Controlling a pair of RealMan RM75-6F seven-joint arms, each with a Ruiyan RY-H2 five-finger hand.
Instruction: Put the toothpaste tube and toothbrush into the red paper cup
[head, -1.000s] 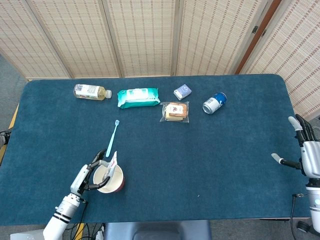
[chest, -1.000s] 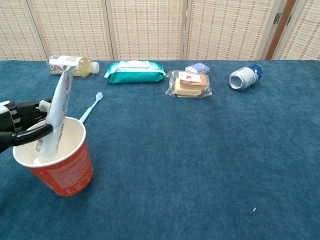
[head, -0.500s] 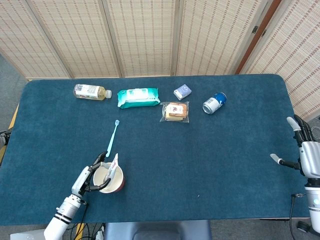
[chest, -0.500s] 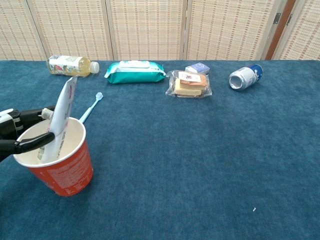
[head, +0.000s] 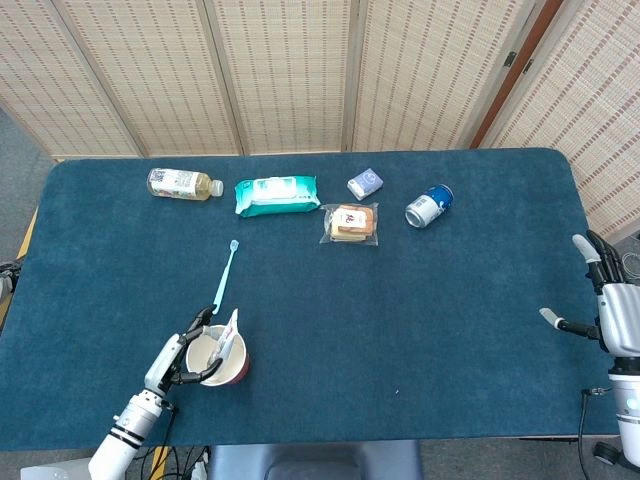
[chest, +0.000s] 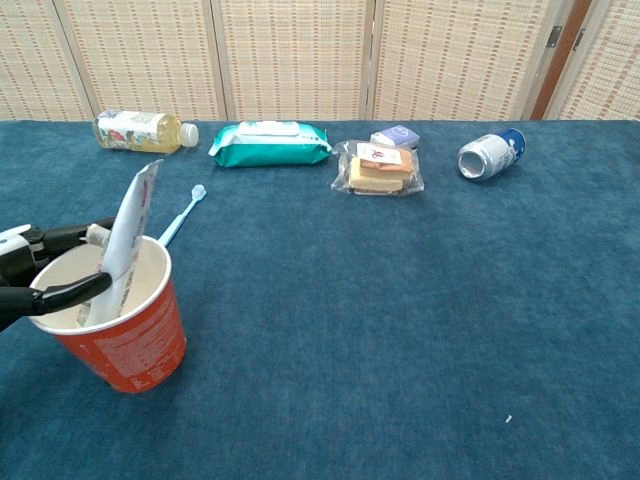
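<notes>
The red paper cup (head: 224, 362) (chest: 118, 327) stands near the table's front left. The white toothpaste tube (head: 228, 334) (chest: 130, 232) stands in it, leaning on the rim with its flat end up. My left hand (head: 176, 358) (chest: 42, 272) is just left of the cup, fingers apart on either side of the rim, the tube still between them. The light blue toothbrush (head: 225, 275) (chest: 181, 216) lies on the cloth beyond the cup. My right hand (head: 606, 310) hovers open at the table's right edge, seen only in the head view.
Along the far side lie a drink bottle (head: 183, 184), a teal wipes pack (head: 277, 194), a small blue box (head: 365, 183), a wrapped sandwich (head: 352, 223) and a tipped can (head: 429, 206). Blue cloth covers the table (head: 420, 320).
My left hand still has the toothpaste tube between its fingers and has moved slightly down. The tube has tipped to the right against the cup rim. The right hand has barely moved.
</notes>
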